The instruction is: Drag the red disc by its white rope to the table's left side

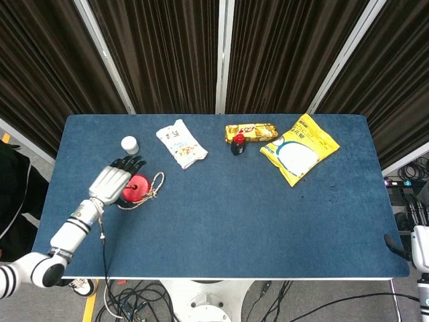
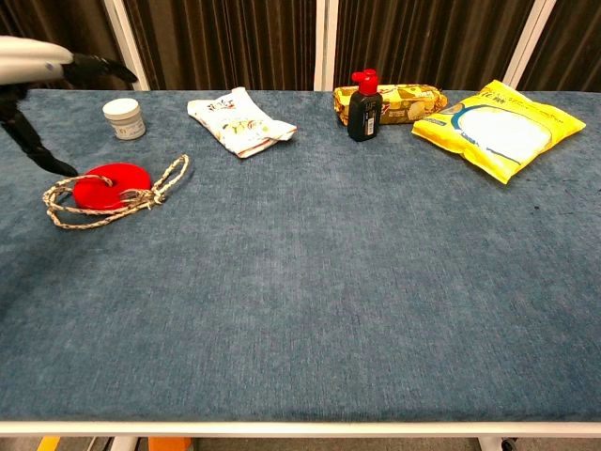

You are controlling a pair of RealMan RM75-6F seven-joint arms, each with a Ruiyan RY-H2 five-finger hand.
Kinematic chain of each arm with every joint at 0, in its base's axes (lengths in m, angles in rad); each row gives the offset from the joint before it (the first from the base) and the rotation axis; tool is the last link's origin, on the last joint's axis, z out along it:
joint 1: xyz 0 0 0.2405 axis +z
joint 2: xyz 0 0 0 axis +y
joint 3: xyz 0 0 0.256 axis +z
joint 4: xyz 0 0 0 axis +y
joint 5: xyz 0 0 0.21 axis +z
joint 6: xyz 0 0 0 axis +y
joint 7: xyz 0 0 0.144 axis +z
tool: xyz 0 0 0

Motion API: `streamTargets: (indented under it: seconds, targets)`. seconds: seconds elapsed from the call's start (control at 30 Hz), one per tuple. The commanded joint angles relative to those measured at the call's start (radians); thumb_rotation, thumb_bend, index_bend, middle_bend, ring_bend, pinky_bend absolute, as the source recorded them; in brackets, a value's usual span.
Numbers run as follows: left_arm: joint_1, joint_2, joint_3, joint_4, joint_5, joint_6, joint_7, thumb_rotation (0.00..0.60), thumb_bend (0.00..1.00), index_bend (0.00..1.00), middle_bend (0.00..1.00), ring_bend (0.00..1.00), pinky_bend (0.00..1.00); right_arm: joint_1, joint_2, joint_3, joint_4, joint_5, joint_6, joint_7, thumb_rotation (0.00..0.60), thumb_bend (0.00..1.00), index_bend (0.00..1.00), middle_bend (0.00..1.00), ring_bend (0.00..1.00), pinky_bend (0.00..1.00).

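Note:
The red disc [image 1: 135, 192] [image 2: 103, 184] lies on the blue table [image 1: 228, 208] near its left side. Its white rope [image 1: 155, 183] [image 2: 165, 178] lies slack in loops over and around the disc. My left hand [image 1: 111, 182] [image 2: 38, 58] hovers just left of and above the disc with its fingers [image 2: 101, 67] spread, and it holds nothing. At the far right edge of the head view, beside the table's front right corner, a white part of my right hand [image 1: 421, 247] shows with its black fingers.
A small white jar [image 1: 129, 144] [image 2: 124, 118] stands just behind the disc. Along the back lie a white snack packet [image 1: 181, 143], a black bottle with a red cap [image 1: 236, 144], a yellow biscuit pack [image 1: 252, 131] and a yellow bag [image 1: 299, 149].

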Motion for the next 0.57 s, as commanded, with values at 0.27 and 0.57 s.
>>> streamTargets:
  seconds: [0.27, 0.57]
  targets:
    - [0.284, 0.013, 0.112, -0.027, 0.132, 0.417, 0.004, 0.600, 0.00, 0.09, 0.02, 0.00, 0.14, -0.003, 0.004, -0.006, -0.013, -0.014, 0.010, -0.007, 0.600, 0.18, 0.00, 0.00, 0.00, 0.00]
    - [0.500, -0.104, 0.191, 0.193, 0.240, 0.658, -0.092, 0.600, 0.00, 0.10, 0.04, 0.00, 0.14, 0.000, -0.012, -0.021, -0.025, -0.042, 0.017, -0.027, 0.600, 0.18, 0.00, 0.00, 0.00, 0.00]
